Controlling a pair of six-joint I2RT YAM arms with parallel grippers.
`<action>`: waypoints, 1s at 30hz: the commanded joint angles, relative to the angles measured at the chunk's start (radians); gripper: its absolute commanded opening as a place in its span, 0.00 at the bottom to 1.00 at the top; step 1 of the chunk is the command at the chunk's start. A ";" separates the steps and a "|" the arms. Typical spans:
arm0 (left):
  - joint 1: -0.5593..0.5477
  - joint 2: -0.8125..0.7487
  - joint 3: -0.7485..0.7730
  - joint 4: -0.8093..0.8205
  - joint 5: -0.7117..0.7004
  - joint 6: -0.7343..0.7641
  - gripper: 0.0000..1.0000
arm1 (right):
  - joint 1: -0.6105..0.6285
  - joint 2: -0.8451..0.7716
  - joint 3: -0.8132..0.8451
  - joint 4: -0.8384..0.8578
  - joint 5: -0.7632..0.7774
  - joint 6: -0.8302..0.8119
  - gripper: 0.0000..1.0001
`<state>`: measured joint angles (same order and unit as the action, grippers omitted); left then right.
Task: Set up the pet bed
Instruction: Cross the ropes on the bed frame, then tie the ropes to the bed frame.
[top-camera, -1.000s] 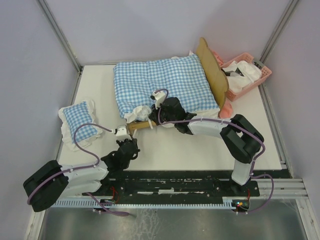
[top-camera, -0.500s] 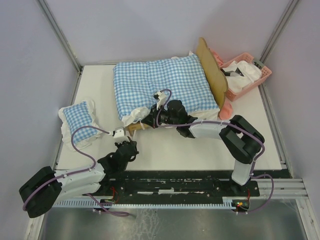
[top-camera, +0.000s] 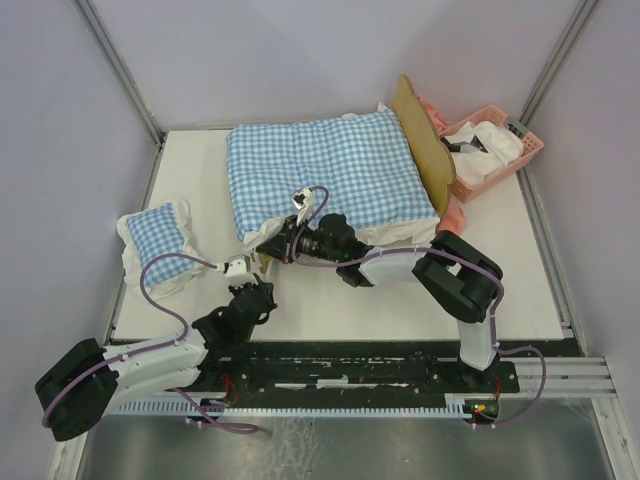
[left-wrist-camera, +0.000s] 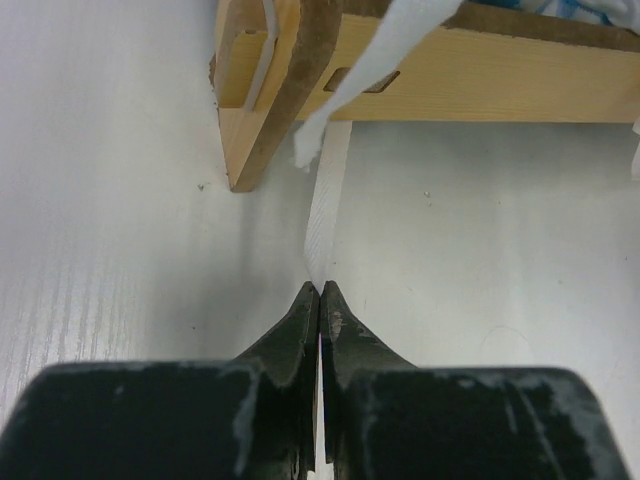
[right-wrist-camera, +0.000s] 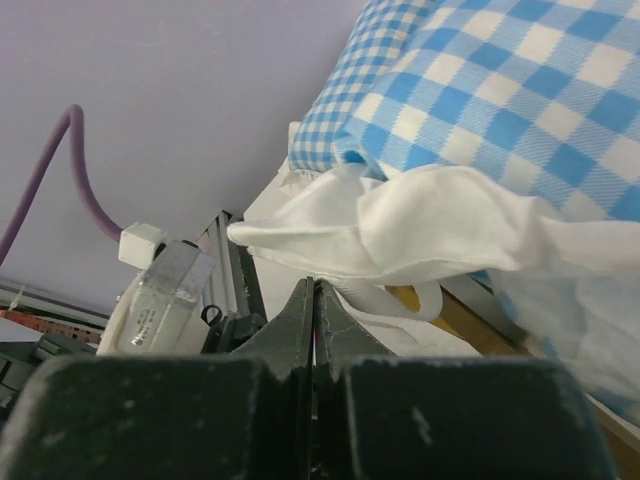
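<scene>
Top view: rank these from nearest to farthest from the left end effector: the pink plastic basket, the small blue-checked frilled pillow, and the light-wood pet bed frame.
1. Light-wood pet bed frame, its near corner just ahead of the left end effector.
2. Small blue-checked frilled pillow, off to its left.
3. Pink plastic basket, far right corner.

Enclosure: three plain, pale lilac-grey panels, namely the back wall (top-camera: 330, 60), left wall (top-camera: 55, 170) and right wall (top-camera: 605, 220). All are unmarked. A bare metal left post (top-camera: 118, 70) and right post (top-camera: 556, 62) slant up from the rear corners.

Tabletop (top-camera: 400, 310): white and matt. The left wrist view shows a faint grain and a few small dark specks.

Near edge: a black plate (top-camera: 350, 372), scuffed white in places, then a slotted white strip (top-camera: 330, 405). Below lies dull grey sheet metal (top-camera: 400, 450).

Light is even and shadows are soft.
</scene>
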<state>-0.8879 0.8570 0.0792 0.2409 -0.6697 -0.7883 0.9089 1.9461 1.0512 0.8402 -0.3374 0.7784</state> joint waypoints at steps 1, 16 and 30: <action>-0.004 0.022 0.009 0.011 0.031 -0.032 0.03 | 0.026 0.025 0.040 0.117 0.053 0.012 0.02; 0.007 -0.014 0.028 0.054 -0.015 -0.040 0.03 | 0.028 -0.341 0.064 -0.951 0.225 -1.110 0.78; 0.247 0.083 0.059 0.196 0.216 0.016 0.03 | 0.016 -0.015 0.406 -1.096 0.336 -1.467 0.62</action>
<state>-0.6930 0.9237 0.0895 0.3374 -0.5190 -0.7898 0.9325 1.8488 1.3563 -0.2497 -0.0769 -0.6369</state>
